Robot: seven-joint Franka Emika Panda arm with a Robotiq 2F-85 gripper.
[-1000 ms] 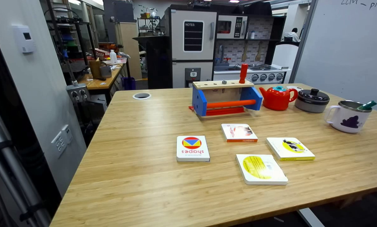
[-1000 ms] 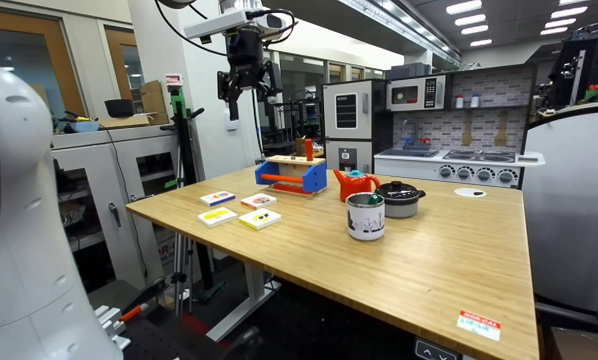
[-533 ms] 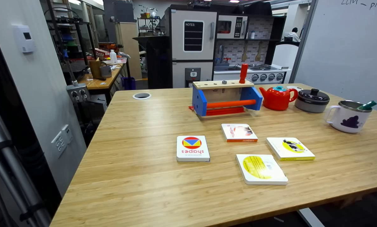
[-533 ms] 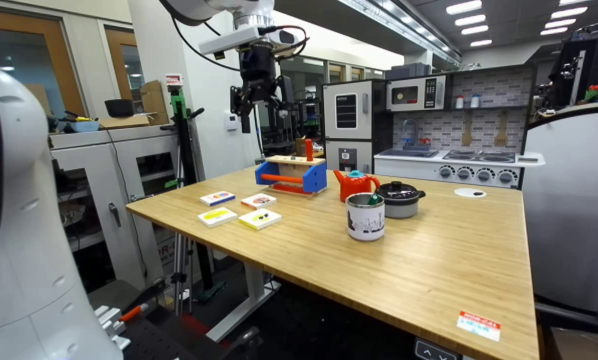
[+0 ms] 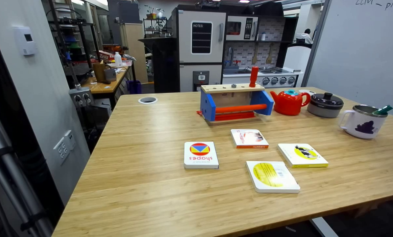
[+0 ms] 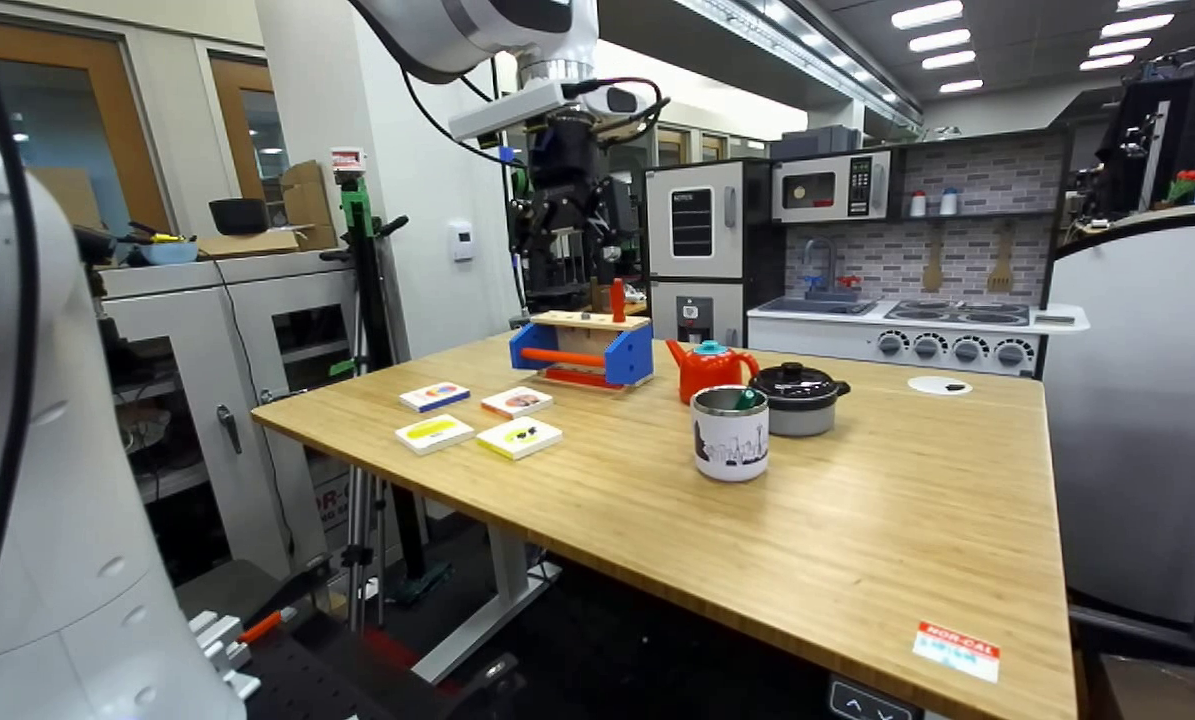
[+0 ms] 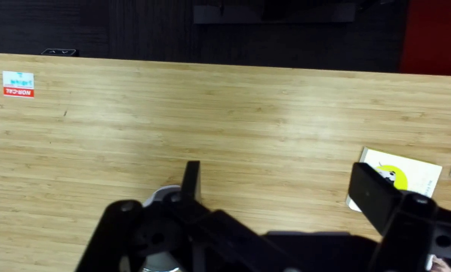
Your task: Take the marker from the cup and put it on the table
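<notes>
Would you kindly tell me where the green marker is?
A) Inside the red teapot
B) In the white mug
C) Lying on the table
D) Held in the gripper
B: in an exterior view, the green marker leans out over the rim of the white mug.

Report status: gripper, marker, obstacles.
Gripper open, above table. Marker in cup, end sticking out. Lidded pot, red teapot near cup, possibly in the way.

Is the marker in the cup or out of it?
In. In an exterior view the green marker leans in the white cup, its upper end sticking out, the rest hidden inside.
</notes>
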